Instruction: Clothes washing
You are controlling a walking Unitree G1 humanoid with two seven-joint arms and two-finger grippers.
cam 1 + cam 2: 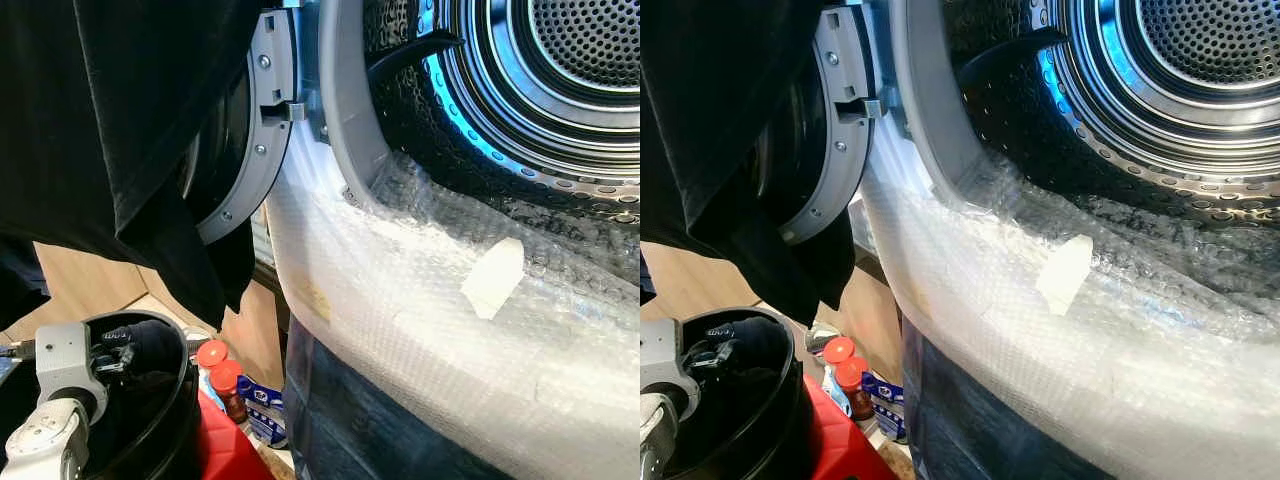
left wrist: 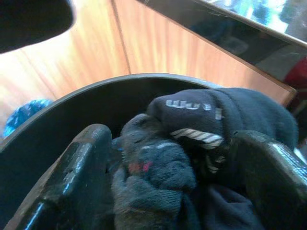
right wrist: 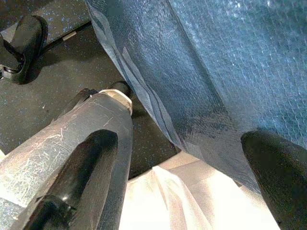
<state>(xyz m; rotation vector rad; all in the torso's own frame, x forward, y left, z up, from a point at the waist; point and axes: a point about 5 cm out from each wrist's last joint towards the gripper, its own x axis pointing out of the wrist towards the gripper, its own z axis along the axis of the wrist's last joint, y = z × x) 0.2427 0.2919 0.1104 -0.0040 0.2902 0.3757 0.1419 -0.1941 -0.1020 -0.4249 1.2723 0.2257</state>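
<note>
A black bucket [image 1: 186,400] stands at the lower left with a bundle of dark clothes [image 2: 192,143] in it. My left gripper [image 2: 168,139] reaches into the bucket, its two fingers wide open over the bundle. The washing machine's drum [image 1: 560,90] gapes open at the upper right, and its grey door [image 1: 262,130] is swung out to the left. A large black garment [image 1: 120,120] hangs in front of the door. My right gripper [image 3: 178,141] hangs open and holds nothing, low beside the machine's front.
Bubble wrap [image 1: 420,330] covers the machine's front below the drum, with a white tape patch [image 1: 492,278] on it. Two red-capped bottles [image 1: 212,353] and a red container [image 1: 225,445] stand between bucket and machine. A black shoe [image 3: 21,40] rests on the dark floor.
</note>
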